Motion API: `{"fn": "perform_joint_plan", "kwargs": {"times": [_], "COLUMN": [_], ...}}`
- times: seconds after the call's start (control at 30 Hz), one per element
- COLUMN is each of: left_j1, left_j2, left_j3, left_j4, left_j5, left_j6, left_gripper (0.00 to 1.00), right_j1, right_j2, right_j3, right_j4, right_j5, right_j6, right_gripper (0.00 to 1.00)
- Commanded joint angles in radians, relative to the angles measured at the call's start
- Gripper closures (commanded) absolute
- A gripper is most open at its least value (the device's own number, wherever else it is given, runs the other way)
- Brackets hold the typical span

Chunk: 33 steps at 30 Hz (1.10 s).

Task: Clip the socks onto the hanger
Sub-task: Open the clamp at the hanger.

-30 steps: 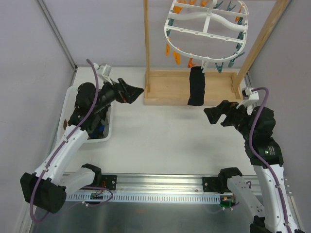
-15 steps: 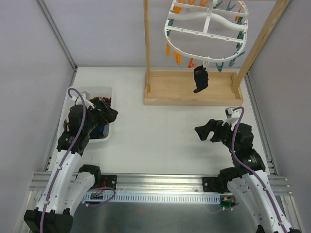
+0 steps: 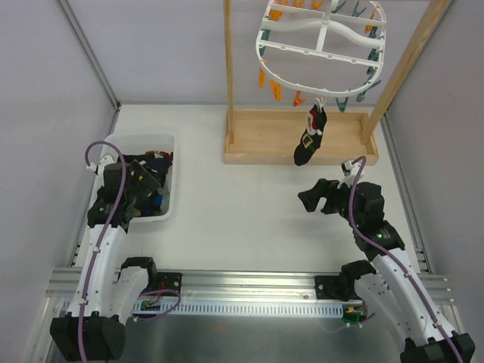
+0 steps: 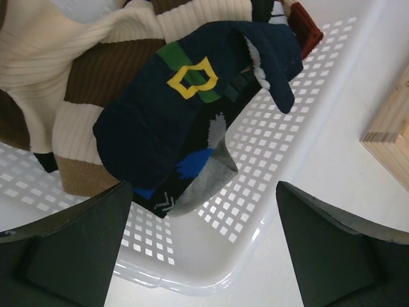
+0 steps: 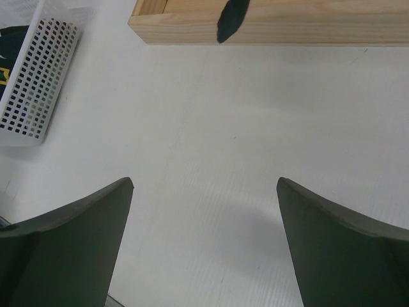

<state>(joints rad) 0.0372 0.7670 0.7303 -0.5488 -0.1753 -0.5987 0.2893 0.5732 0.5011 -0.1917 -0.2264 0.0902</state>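
Clipping of socks to the hanger [image 3: 321, 41], early stage. One dark sock [image 3: 309, 141] with red and pale markings already hangs from a peg on the hanger's near rim, dangling in front of the wooden stand [image 3: 261, 147]; its toe also shows at the top edge of the right wrist view. The other pegs [image 3: 268, 85] around the visible part of the frame appear unoccupied, though the far rim is cut off by the picture edge. The remaining socks [image 3: 147, 162] lie heaped in the white perforated basket [image 4: 281, 153] at the left of the bench [image 3: 242, 204] — on top a navy sock [image 4: 172, 121] with a green band and yellow buckle, beside it a cream-and-brown ribbed sock [image 4: 77, 57]; their full number cannot be counted. The left claw [image 4: 203, 211] hovers over this heap with its jaws spread wide on either side of the navy sock, gripping nothing. The right claw [image 5: 204, 192] — likewise wide open and empty — hangs over bare bench, well apart from both basket and hanger. By this evidence one sock is done and the rest are left to pick and clip.
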Motion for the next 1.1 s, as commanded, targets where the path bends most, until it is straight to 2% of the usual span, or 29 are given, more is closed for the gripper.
{"fn": "perform_joint_plan", "kwargs": {"times": [0.0, 0.17, 0.23, 0.37, 0.47, 0.5, 0.53, 0.63, 0.67, 0.7, 0.73, 0.8, 0.83, 0.97, 1.07], "left_j1": [0.032, 0.188, 0.225, 0.263, 0.262, 0.262, 0.262, 0.248, 0.233, 0.218, 0.164, 0.080, -0.018, -0.199, -0.255], "left_j2": [0.023, 0.037, 0.040, 0.045, 0.011, -0.004, -0.038, -0.069, -0.066, -0.063, -0.048, -0.031, -0.012, 0.054, 0.106], "left_j3": [0.015, -0.045, -0.052, -0.054, -0.025, -0.019, -0.005, 0.061, 0.082, 0.102, 0.131, 0.146, 0.144, 0.100, 0.067], "left_j4": [0.036, 0.127, 0.159, 0.176, 0.203, 0.228, 0.255, 0.338, 0.354, 0.365, 0.377, 0.435, 0.458, 0.656, 0.825], "left_j5": [-0.078, 0.055, 0.141, 0.193, 0.345, 0.469, 0.535, 0.681, 0.700, 0.723, 0.755, 0.755, 0.745, 0.730, 0.743], "left_j6": [-0.052, -0.066, -0.070, -0.061, -0.001, 0.020, 0.055, 0.100, 0.115, 0.129, 0.154, 0.180, 0.186, 0.198, 0.169], "left_gripper": [0.04, 0.05, 0.05, 0.05, 0.09, 0.11, 0.13, 0.15, 0.16, 0.17, 0.18, 0.19, 0.19, 0.20, 0.20], "right_j1": [0.020, 0.043, 0.050, 0.054, 0.062, 0.063, 0.067, 0.071, 0.076, 0.079, 0.080, 0.093, 0.099, 0.131, 0.140], "right_j2": [0.034, 0.037, 0.031, 0.040, 0.063, 0.085, 0.096, 0.161, 0.184, 0.212, 0.291, 0.365, 0.416, 0.513, 0.577], "right_j3": [0.073, 0.117, 0.157, 0.273, 0.356, 0.375, 0.393, 0.483, 0.522, 0.615, 0.678, 0.802, 0.823, 0.893, 0.951], "right_j4": [0.104, 0.106, 0.092, 0.061, 0.041, 0.040, 0.044, 0.064, 0.063, 0.022, -0.015, -0.058, -0.054, -0.008, -0.023], "right_j5": [-0.042, -0.050, -0.036, -0.037, -0.056, -0.056, -0.053, -0.056, -0.047, -0.031, -0.010, -0.022, -0.011, 0.093, 0.145], "right_j6": [-0.035, -0.061, -0.070, -0.084, -0.116, -0.116, -0.113, -0.093, -0.066, -0.040, 0.011, 0.005, 0.003, -0.006, -0.012], "right_gripper": [0.01, 0.03, 0.04, 0.07, 0.08, 0.09, 0.10, 0.18, 0.23, 0.32, 0.36, 0.41, 0.42, 0.44, 0.46]}}
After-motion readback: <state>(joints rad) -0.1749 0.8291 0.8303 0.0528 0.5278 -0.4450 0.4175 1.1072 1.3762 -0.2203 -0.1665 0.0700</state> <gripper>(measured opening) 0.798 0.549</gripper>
